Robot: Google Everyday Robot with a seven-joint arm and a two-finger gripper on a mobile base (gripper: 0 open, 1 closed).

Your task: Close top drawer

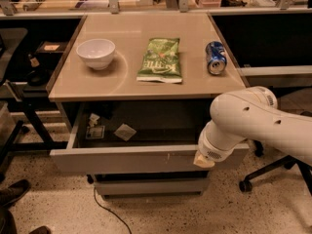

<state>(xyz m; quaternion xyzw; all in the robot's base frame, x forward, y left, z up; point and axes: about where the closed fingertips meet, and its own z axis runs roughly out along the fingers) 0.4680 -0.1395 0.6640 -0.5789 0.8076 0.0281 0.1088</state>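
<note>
The top drawer (131,159) is a wide shallow grey metal drawer under the tan table top, pulled open toward me. Paper scraps (125,131) and a card (95,132) lie inside at the left. My white arm comes in from the right. The gripper (204,160) is at the arm's lower end, against the right part of the drawer's front panel. Most of it is hidden behind the wrist.
On the table top (131,84) are a white bowl (96,53), a green chip bag (160,60) and a blue can (215,57) lying on its side. A lower drawer front (151,185) sits below. A chair base (256,177) is at the right and a shoe (12,193) at the left.
</note>
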